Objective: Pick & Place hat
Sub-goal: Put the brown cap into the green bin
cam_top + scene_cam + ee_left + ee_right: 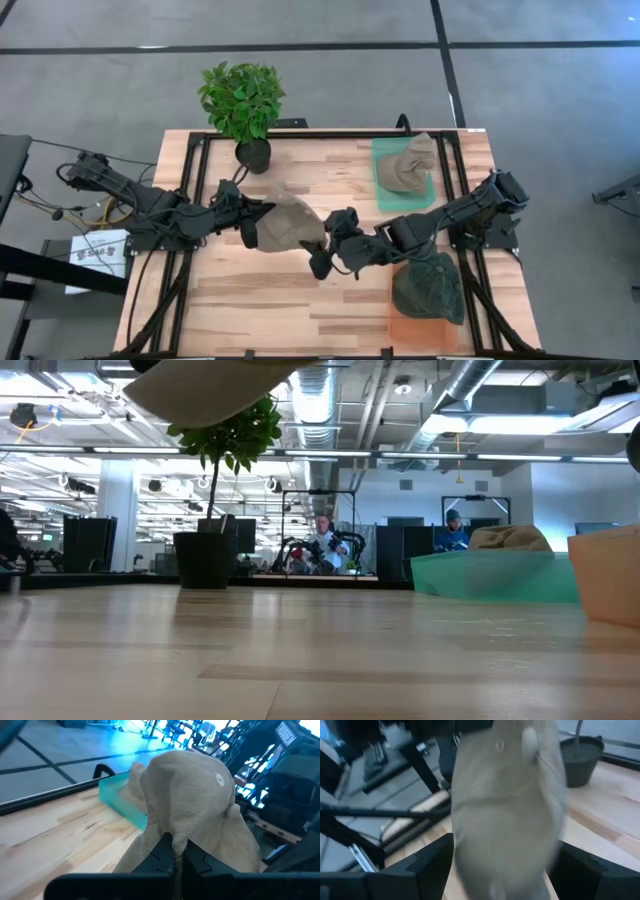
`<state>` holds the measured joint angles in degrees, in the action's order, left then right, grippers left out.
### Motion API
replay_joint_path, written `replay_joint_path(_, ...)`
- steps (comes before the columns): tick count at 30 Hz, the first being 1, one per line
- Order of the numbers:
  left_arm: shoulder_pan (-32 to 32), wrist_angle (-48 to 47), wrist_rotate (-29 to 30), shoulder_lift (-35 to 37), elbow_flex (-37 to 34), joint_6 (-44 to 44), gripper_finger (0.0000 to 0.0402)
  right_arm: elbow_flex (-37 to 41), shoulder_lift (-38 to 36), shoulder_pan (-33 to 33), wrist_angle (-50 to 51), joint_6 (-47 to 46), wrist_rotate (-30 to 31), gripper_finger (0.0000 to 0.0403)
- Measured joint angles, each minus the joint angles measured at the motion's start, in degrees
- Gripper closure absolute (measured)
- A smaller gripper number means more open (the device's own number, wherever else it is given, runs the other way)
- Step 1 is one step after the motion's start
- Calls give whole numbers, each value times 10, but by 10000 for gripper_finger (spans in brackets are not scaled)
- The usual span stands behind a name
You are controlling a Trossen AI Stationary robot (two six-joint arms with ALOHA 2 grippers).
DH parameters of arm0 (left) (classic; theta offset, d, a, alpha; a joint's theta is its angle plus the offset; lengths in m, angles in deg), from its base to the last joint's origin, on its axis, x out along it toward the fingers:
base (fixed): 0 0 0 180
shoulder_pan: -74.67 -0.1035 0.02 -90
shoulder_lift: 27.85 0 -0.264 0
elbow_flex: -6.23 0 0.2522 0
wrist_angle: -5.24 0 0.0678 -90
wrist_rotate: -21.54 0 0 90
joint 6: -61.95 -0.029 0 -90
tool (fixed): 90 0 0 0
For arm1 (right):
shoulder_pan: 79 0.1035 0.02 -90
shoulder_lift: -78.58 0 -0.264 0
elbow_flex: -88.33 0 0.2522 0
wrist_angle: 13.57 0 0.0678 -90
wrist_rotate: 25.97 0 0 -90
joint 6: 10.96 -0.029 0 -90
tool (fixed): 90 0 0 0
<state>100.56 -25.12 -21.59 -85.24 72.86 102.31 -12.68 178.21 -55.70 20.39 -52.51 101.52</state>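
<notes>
The tabletop is big and made of light wood. A plant in a black pot stands at the far edge.

A green tray sits on the right side with a tan hat in it. Nearer the front is an orange tray with a dark green hat on it.

The hat being moved is a second tan hat. It hangs in the air over the middle of the tabletop, between the two arms. In the low view only its pale underside shows, well above the wood.

The left hand is pinched tight on the hat's cloth at the edge. The right hand is spread wide, with one finger on each side of the hat.

This looks like a pass from one arm to the other. I think the right hand must close on the hat next. Then the left hand must let go, so the hat can go to a tray on the right.

Some things are hard to see. The hat is blurry and fills the right wrist view, so I cannot tell if those fingers touch it. I cannot tell which tray the hat belongs in.
</notes>
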Motion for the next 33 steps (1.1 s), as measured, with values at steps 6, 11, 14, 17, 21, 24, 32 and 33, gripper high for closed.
replay_joint_path(6, 0, 67, 0, -24, 0, -25, 402, -1, 22, -17, -69, 15, -12, 125)
replay_joint_path(11, 1, 74, -20, -44, 0, -26, 401, 0, 43, -16, -113, 45, 6, 197)
replay_joint_path(14, 1, 81, -29, -53, 0, -25, 400, 0, 44, -14, -113, 46, 7, 287)
replay_joint_path(17, 1, 79, -31, -55, 0, -24, 388, 0, 45, -13, -102, 46, 0, 377)
replay_joint_path(21, 1, 77, -45, -57, 0, -41, 355, 0, 45, -13, -95, 32, -2, 382)
replay_joint_path(24, 0, 78, -71, -56, 0, -48, 322, 0, 45, -13, -94, 26, -3, 385)
replay_joint_path(32, -4, 28, -117, -43, 0, -58, 240, 0, 36, -8, -69, -24, -2, 391)
replay_joint_path(33, -4, 14, -121, -33, 0, -58, 232, 0, 32, -7, -56, -36, 0, 391)
